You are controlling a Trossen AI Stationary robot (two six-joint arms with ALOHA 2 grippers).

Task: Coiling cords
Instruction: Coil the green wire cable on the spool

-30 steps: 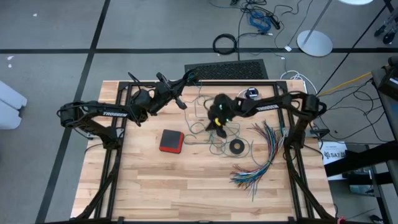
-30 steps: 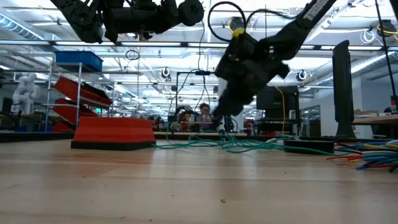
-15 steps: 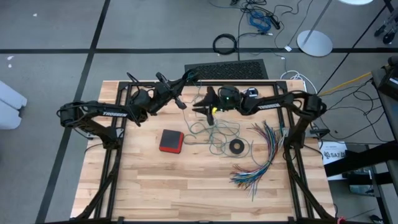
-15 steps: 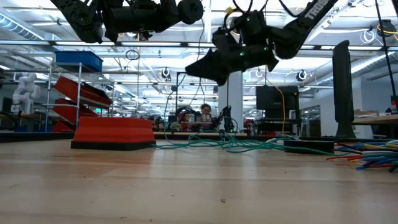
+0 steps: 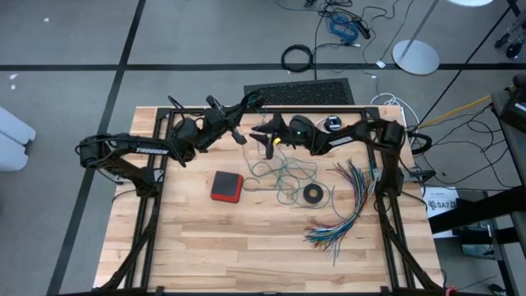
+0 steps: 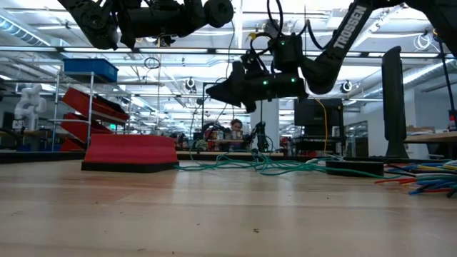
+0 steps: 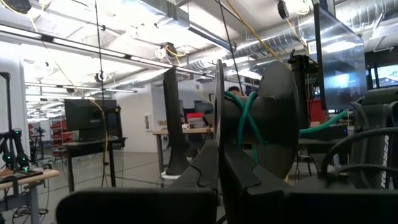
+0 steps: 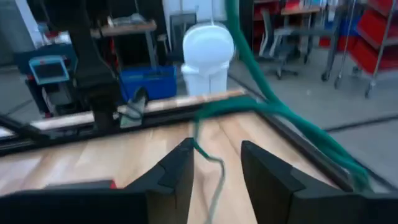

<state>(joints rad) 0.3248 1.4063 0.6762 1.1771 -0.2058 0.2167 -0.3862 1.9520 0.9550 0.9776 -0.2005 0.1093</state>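
- In the upper middle of the high view, your right gripper [image 5: 269, 137] hangs above the tabletop [image 5: 205, 238], pointing toward the left gripper [image 5: 240, 136], with the two near each other.
- The green cord [image 5: 283, 174] lies in loose loops on the tabletop just below both grippers; the white cord [image 5: 261, 125] runs beside them.
- A green strand [image 8: 273, 109] slants past the right fingers [image 8: 177, 171]; they stand partly apart, holding nothing.
- The left fingers [image 7: 239, 171] are pressed together; wraps of green cord [image 7: 245, 121] sit just ahead of them, but you cannot tell whether they pinch it.
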